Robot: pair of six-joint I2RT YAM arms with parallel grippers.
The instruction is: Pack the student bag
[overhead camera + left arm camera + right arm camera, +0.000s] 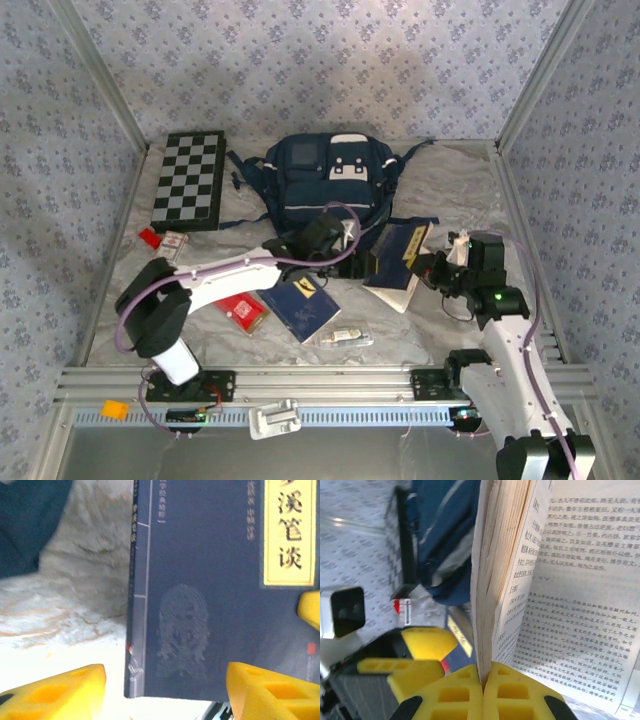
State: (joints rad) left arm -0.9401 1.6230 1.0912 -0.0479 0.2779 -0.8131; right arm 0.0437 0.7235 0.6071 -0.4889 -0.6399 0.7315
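Top view: the student bag [325, 180] lies at the rear centre of the table [470, 190]. The left tool [350, 262] and right tool [432, 268] flank a half-open book [398, 262].
Left wrist: the tool's yellow fingers [65, 692] stand apart, just before the book's dark blue cover.
Right wrist: the fingers [455, 695] are pressed together, clamped on the book's page edge, with the bag beyond.

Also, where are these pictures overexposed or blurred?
Left wrist: the table cover at lower left is washed out white, the dark cover of the book is sharp. Right wrist: its open page is bright yet legible, the student bag behind blurred. Top external: even, soft light.
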